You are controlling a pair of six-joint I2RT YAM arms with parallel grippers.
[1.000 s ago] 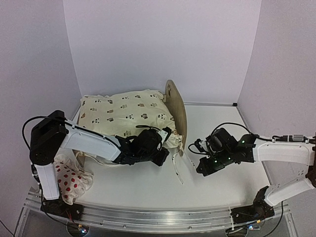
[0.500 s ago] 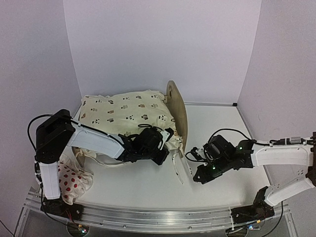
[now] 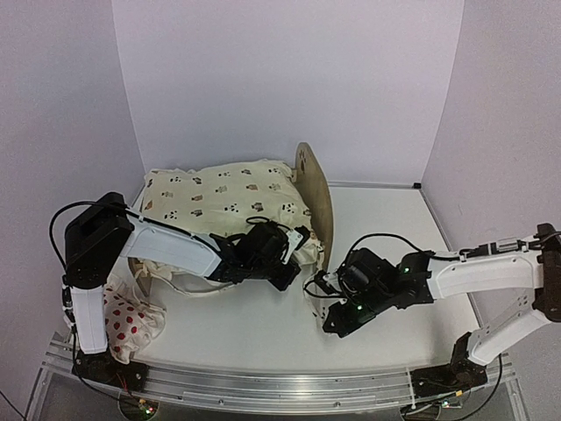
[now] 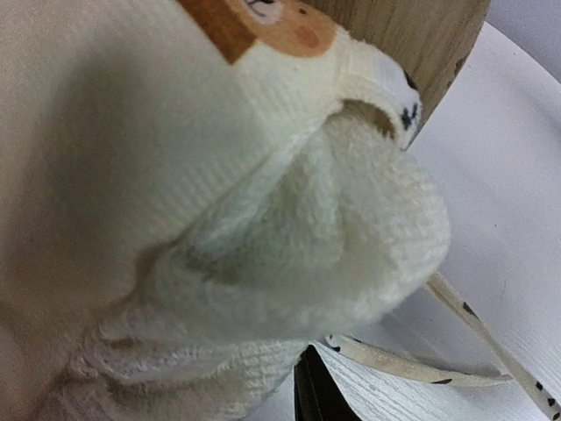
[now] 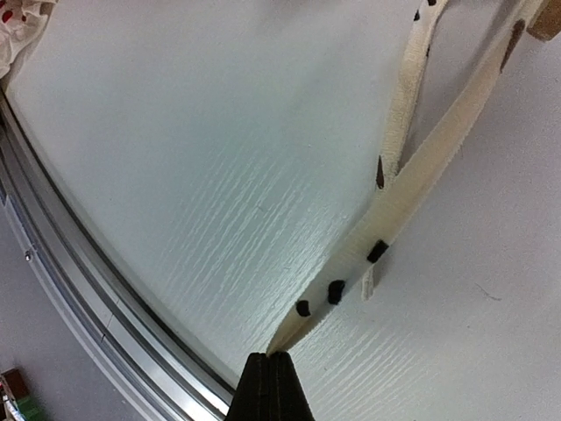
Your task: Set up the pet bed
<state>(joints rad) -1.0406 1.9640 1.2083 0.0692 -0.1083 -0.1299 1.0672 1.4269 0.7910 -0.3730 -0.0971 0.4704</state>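
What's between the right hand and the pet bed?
The cushion's ties, pinched in the right hand, trailing over table toward the pet bed; right wrist view.

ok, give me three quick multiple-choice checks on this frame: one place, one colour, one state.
1. Where is the red-spotted pillow?
A. beside the left arm's base
B. against the far wall
C. under the right arm

2. What colour is the pet bed's headboard?
A. blue
B. light wood
C. black

3. What is the right gripper doing?
A. open, up in the air
B. shut on the cushion's tie
C. shut on the headboard

Answers:
1 A: the top view shows it crumpled at the near left.
2 B: pale wood grain shows.
3 B: the right wrist view shows closed fingers pinching the tie's end.
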